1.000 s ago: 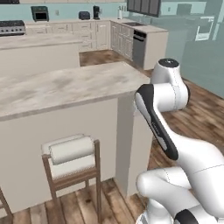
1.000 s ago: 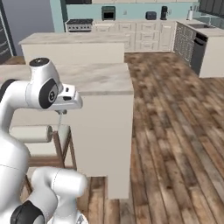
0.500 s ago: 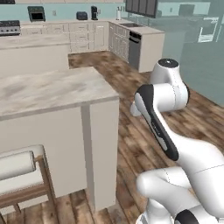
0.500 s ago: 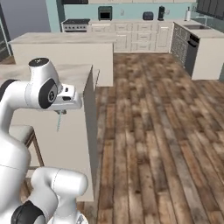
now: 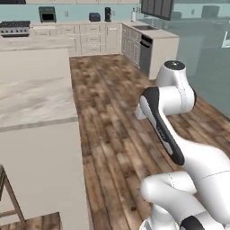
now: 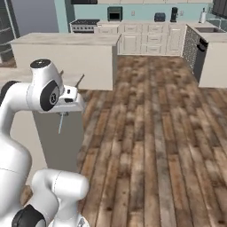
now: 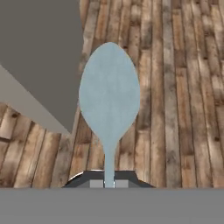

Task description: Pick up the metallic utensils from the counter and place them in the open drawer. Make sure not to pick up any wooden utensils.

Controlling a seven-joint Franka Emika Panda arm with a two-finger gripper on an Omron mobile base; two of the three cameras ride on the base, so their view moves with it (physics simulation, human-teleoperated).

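My gripper (image 6: pixel 63 113) is shut on the thin handle of the pale silver-blue spoon (image 6: pixel 60 123), which hangs bowl-down over the wooden floor beside the counter's corner. In the hand view the spoon (image 7: pixel 109 94) stands large between the fingertips, its oval bowl pointing away. The beige marbled counter (image 5: pixel 31 96) lies to the left. Two thin dark sticks (image 6: pixel 80 81) lie at its corner behind my hand; I cannot tell what they are. The open drawer, the knife and the wooden spoon are out of view.
Brown plank floor (image 5: pixel 112 112) stretches ahead. A second island (image 6: pixel 66 53) stands farther back, with cream cabinets, a stove (image 6: pixel 85 23) and a dishwasher (image 5: pixel 146 54) along the far walls. A stool leg (image 5: pixel 11 197) shows at the lower left.
As the base moved, the near counter and stool went toward the left edge and more floor shows. The spoon stays in my shut gripper.
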